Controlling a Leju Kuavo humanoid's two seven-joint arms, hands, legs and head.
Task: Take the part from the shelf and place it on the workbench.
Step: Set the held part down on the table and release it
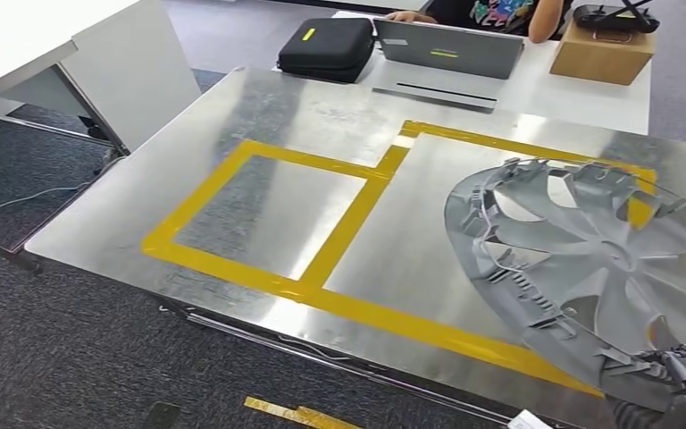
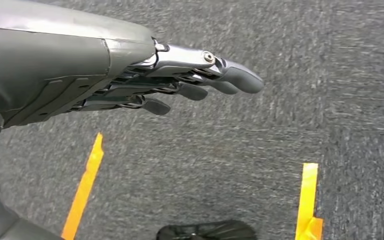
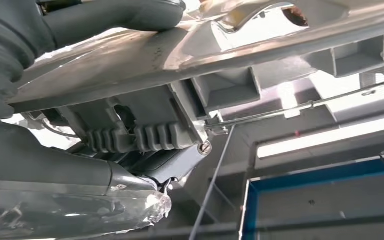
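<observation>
Nearest, the right hand [image 1: 679, 380] grips the near rim of the grey wheel cover [image 1: 589, 268], which seems to hang tilted just above the workbench [image 1: 322, 116], over its larger yellow-taped box [image 1: 429, 259]. The left hand [image 2: 180, 80] hangs over carpet, fingers straight and holding nothing. Beyond the workbench lies a laptop [image 1: 451, 49].

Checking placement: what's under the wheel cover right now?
Under the wheel cover lie the metal workbench and yellow tape. The right hand grips its near rim; whether it touches down stays hidden.
</observation>
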